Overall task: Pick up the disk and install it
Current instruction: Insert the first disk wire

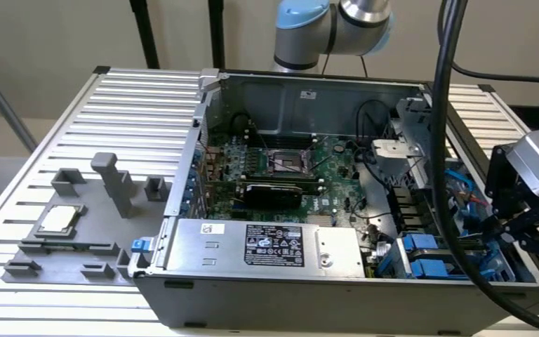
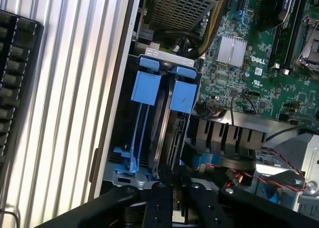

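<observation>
Black gripper (image 2: 177, 190) (image 1: 511, 235) nearest, poised right over the drive bay (image 2: 122, 155) at the open case's corner; claw apart or clamped, cannot tell. Just beyond, the disk (image 2: 160, 138), standing on edge in its blue carrier inside that bay, beside a second blue carrier (image 2: 146, 86). Farther in, green motherboard (image 2: 259, 83) with silver heatsink (image 2: 232, 51). Farthest, toward the exterior view's left, ribbed table (image 1: 73, 105) bearing a grey fixture (image 1: 110, 182) and small silver chip (image 1: 59, 219).

This is a robotics lab or test workshop; a slatted metal workbench (image 1: 73, 105) carries an opened computer case (image 1: 279, 291), its circuit board (image 1: 330, 165) bare. A grey parts holder (image 1: 73, 246) lies beside it; a robot arm (image 1: 330, 28) stands behind.
</observation>
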{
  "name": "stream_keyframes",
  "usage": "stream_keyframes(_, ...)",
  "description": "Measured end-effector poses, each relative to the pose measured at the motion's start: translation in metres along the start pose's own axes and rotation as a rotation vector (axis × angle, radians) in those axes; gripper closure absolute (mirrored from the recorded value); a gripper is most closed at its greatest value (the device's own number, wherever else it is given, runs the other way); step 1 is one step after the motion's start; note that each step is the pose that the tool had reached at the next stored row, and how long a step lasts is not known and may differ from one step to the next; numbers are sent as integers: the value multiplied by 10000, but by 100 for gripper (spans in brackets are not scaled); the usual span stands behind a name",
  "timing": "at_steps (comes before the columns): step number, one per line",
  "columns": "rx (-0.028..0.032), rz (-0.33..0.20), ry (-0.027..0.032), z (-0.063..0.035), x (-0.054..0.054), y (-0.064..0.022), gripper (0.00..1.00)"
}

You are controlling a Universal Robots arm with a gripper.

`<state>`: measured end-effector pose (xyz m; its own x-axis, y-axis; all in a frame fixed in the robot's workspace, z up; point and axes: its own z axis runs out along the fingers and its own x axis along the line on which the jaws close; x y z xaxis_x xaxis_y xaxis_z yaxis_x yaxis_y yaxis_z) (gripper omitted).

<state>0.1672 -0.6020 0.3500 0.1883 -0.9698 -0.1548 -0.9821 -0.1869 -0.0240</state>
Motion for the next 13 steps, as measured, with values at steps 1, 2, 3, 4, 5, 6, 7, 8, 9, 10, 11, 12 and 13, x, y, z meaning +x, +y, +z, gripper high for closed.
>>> stream_keyframes(1,1,-11,0,1,-5,-1,100)
stream_keyframes(2,2,-18,-1,3,-14,-2,100)
stream_keyframes(3,1,-23,-1,4,-26,-3,100)
stream_keyframes(4,0,-30,-2,4,-38,-4,100)
stream_keyframes(5,0,-30,-2,3,-50,-1,100)
stream_keyframes(6,0,-32,-3,0,-64,3,100)
stream_keyframes(7,-1,-32,-1,-4,-79,10,100)
stream_keyframes(8,-1,-32,-1,-9,-93,21,100)
stream_keyframes(9,-1,-32,-2,-12,-107,33,100)
stream_keyframes(10,-1,-32,-3,-14,-122,48,100)
stream_keyframes(11,-3,-31,-2,-15,-138,65,100)
stream_keyframes(12,-7,-31,-3,-14,-153,80,100)
stream_keyframes(13,-17,-27,-4,-12,-164,92,100)
